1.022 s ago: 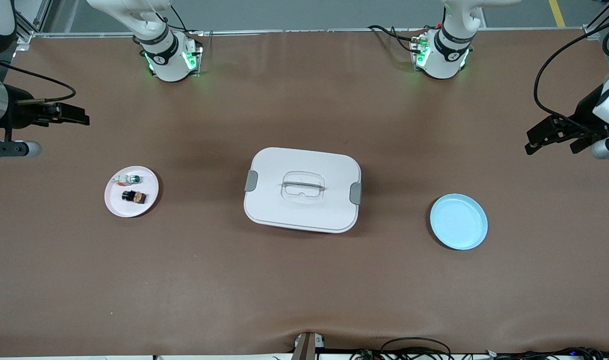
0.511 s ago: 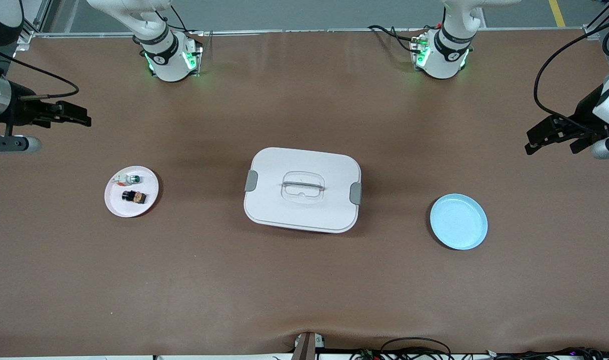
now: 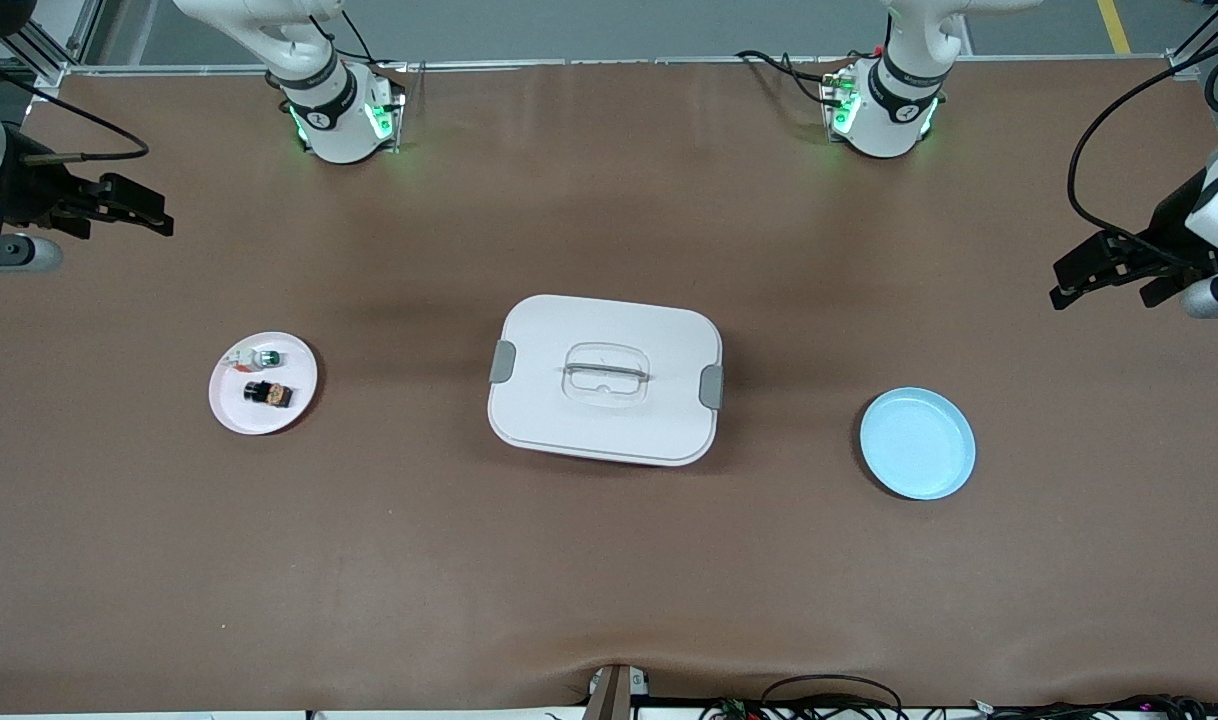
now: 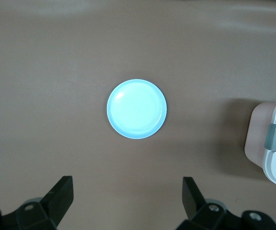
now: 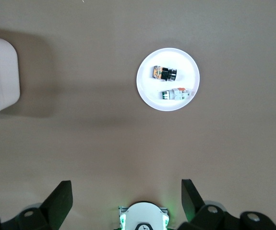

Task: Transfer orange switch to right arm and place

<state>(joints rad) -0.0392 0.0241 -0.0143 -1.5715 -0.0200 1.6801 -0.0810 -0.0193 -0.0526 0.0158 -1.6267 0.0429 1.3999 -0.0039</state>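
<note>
The orange switch (image 3: 271, 394), a tiny black block with an orange glow, lies on a small white plate (image 3: 237, 410) toward the right arm's end of the table. The right wrist view also shows the switch (image 5: 163, 73) on that plate (image 5: 150, 98). My right gripper (image 3: 137, 216) hangs open and empty over bare table near that end's edge, well apart from the plate; its own view shows the right gripper (image 5: 126, 184) with wide jaws. My left gripper (image 3: 1089, 272) waits open and empty over the table's other end, and the left gripper (image 4: 126, 181) looks down at the light-blue plate.
A small white, green and red piece (image 3: 255, 358) shares the white plate. A white lidded box (image 3: 605, 379) with a handle sits mid-table. An empty light-blue plate (image 3: 917, 443) lies toward the left arm's end, also in the left wrist view (image 4: 137, 109).
My right gripper has drifted a little toward the bases' side of the table, still open. The left arm, the switch and the plates have not moved.
</note>
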